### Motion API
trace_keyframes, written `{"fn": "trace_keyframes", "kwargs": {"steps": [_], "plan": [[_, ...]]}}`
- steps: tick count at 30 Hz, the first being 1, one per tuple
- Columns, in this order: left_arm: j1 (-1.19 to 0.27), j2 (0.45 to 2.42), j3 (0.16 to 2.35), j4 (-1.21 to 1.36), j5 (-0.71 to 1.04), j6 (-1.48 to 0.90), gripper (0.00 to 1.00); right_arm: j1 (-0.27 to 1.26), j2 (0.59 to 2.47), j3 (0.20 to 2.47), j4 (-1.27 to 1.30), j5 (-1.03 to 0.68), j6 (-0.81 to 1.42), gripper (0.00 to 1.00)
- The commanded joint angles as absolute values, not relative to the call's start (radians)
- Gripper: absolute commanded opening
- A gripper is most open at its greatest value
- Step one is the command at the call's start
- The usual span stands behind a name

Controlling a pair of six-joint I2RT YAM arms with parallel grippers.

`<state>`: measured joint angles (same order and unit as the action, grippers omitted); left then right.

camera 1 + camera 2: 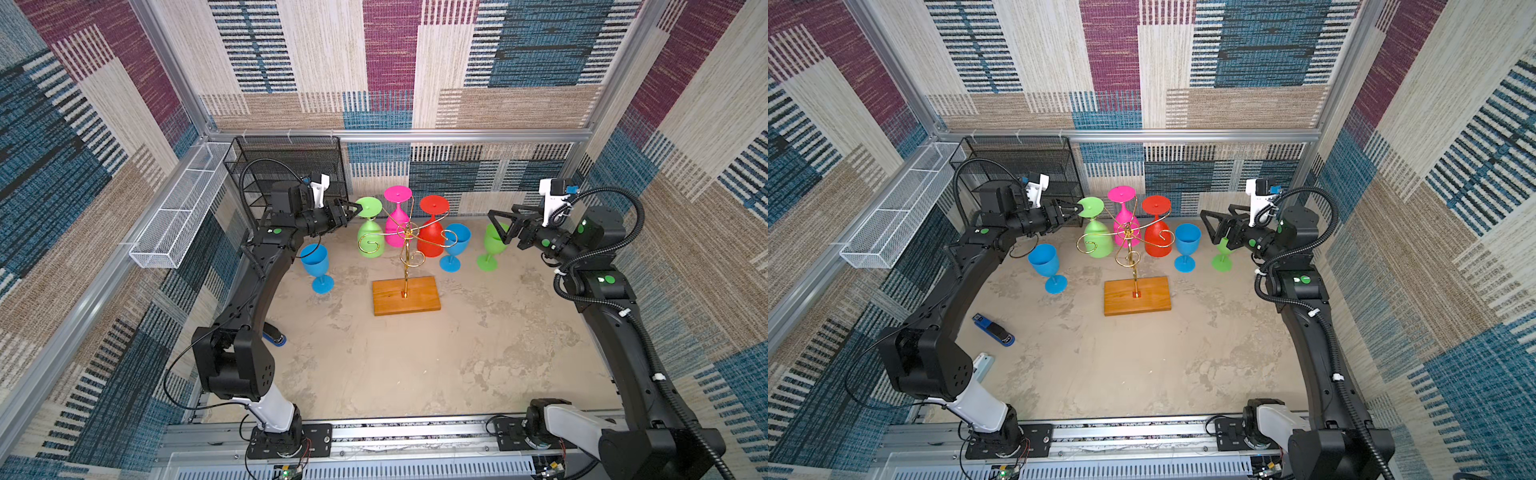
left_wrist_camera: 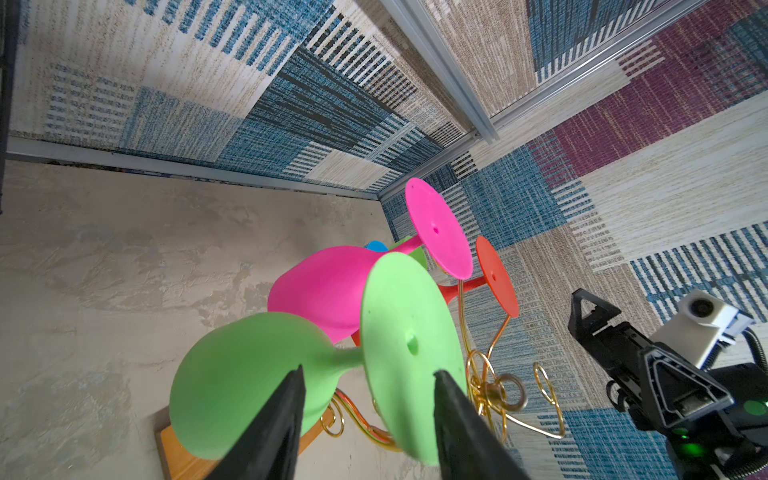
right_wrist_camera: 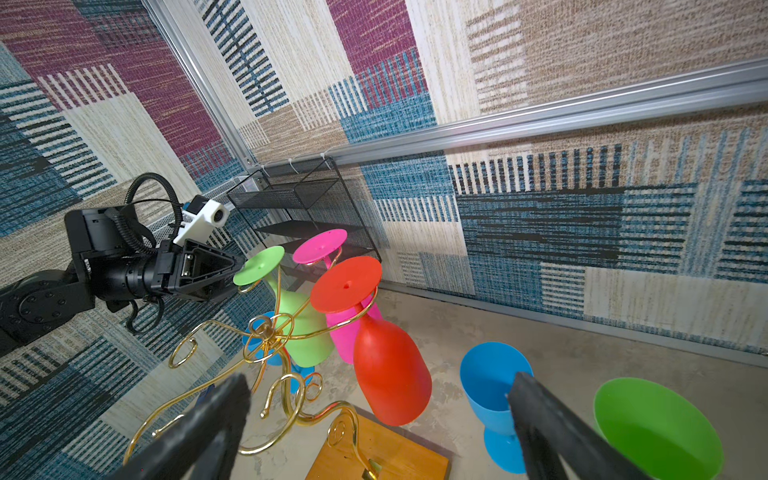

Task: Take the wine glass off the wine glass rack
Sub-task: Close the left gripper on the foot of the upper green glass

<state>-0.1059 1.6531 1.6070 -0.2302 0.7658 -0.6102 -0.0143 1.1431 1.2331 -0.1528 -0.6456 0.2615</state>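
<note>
Gold wire rack with three glasses hung upside down

The rack (image 1: pixel 406 266) stands upright mid-frame in both top views, on its orange-brown wooden base (image 1: pixel 390 297). A green glass (image 1: pixel 368 232), a pink glass (image 1: pixel 394 226) and a red glass (image 1: pixel 430 243) hang bowl-down from its curled arms.

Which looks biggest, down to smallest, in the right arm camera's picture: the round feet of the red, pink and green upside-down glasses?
1. red foot: clearly the largest here, but it hangs nearest this camera, so it may not truly be bigger.
2. pink foot and green foot: they look about alike, so I won't rank them.
</note>
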Motion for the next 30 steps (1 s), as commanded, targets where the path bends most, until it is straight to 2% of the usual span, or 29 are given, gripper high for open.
{"fn": "trace_keyframes", "kwargs": {"steps": [1,11,30], "plan": [[-0.108,1.658,1.618,-0.191,0.776,-0.653,0.46,-0.015,1.140,1.227,-0.106,-0.667,0.276,0.99],[-0.107,1.669,1.621,-0.163,0.800,-0.683,0.27,-0.015,1.124,1.216,-0.100,-0.670,0.281,0.99],[-0.105,1.653,1.619,-0.141,0.821,-0.718,0.06,-0.015,1.111,1.195,-0.080,-0.673,0.291,0.99]]}}
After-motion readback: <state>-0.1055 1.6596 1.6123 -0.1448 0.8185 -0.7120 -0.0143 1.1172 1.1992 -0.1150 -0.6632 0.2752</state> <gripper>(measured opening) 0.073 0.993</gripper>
